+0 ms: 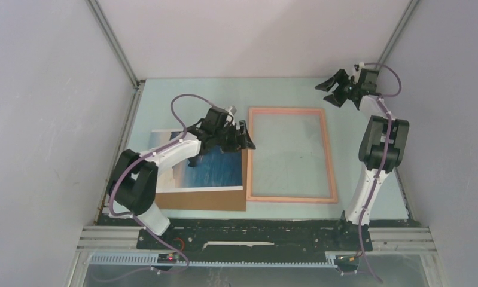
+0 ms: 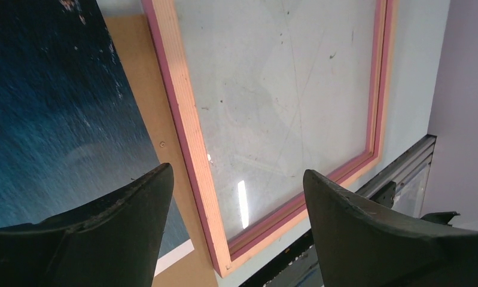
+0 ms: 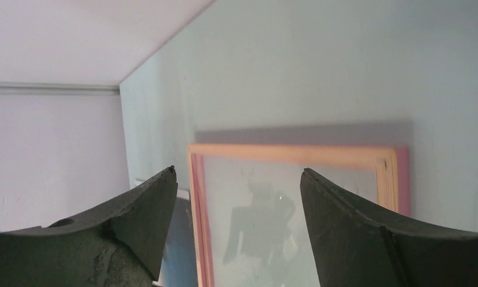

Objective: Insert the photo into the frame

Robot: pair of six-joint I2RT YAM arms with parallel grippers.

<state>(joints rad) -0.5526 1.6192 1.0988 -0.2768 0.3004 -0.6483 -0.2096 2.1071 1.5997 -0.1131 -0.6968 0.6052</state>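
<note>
1. The photo lies face up on a brown cardboard sheet, just left of the frame.
2. The left gripper hangs over the photo's right edge, jaws wide, holding nothing.
3. The right gripper is spread wide and empty, beyond the frame's far right corner.

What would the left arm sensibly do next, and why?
Probably lower the left gripper onto the edge of the photo nearest the frame and pinch it. Its jaws are open and empty above that edge, the photo lies on the cardboard sheet, and the frame holds nothing.
</note>
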